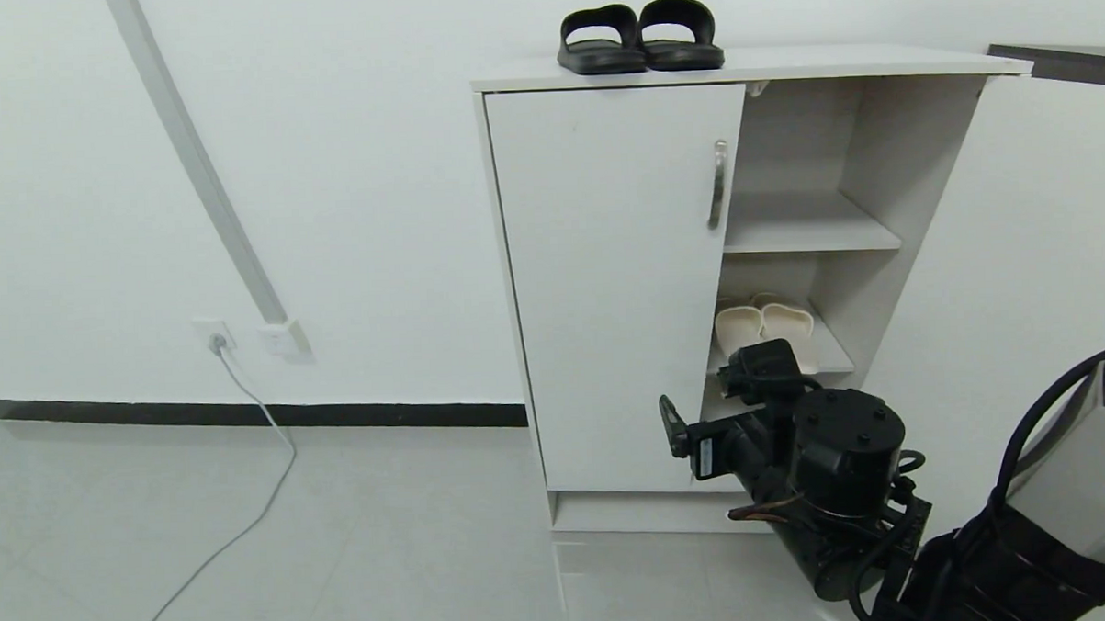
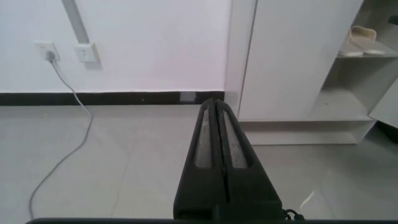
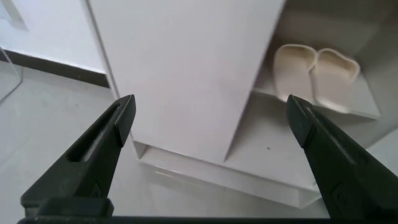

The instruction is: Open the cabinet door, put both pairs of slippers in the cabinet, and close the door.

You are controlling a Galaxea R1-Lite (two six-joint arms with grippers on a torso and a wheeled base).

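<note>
Floor [image 1: 386, 537]: cabinet [image 1: 829, 62] R side open; R fingers [image 3: 93, 149] spread before door [image 1: 616, 281] free edge; L fingers [image 2: 206, 142] pressed together.

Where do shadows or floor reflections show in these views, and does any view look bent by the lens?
Head view: verticals lean, the wall conduit slants and the cabinet narrows downward, its open shelves shaded around the beige slippers. Left wrist view: glossy floor shows a sheen near the shut left gripper. Right wrist view: floor mirrors the cabinet base beyond the open right gripper.
</note>
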